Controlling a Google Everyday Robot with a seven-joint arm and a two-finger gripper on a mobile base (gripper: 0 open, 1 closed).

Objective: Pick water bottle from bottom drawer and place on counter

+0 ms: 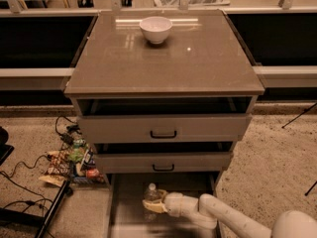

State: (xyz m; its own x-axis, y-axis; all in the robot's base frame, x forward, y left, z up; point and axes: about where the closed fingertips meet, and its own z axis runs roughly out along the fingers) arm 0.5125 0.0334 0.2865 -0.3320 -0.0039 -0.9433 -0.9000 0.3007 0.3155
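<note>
The water bottle [150, 195], clear with a white cap, stands upright in the open bottom drawer [130, 221] at the foot of the cabinet. My gripper [154, 206] reaches in from the lower right on a white arm [218, 214] and is shut on the bottle's middle, holding it a little above the drawer floor. The counter [198, 63] is the glossy grey-brown top of the cabinet, well above the gripper.
A white bowl [155, 29] sits at the back middle of the counter. The two upper drawers [163, 128] with black handles stand partly open above the bottom drawer. Cables and snack packets [74, 162] lie on the floor left of the cabinet.
</note>
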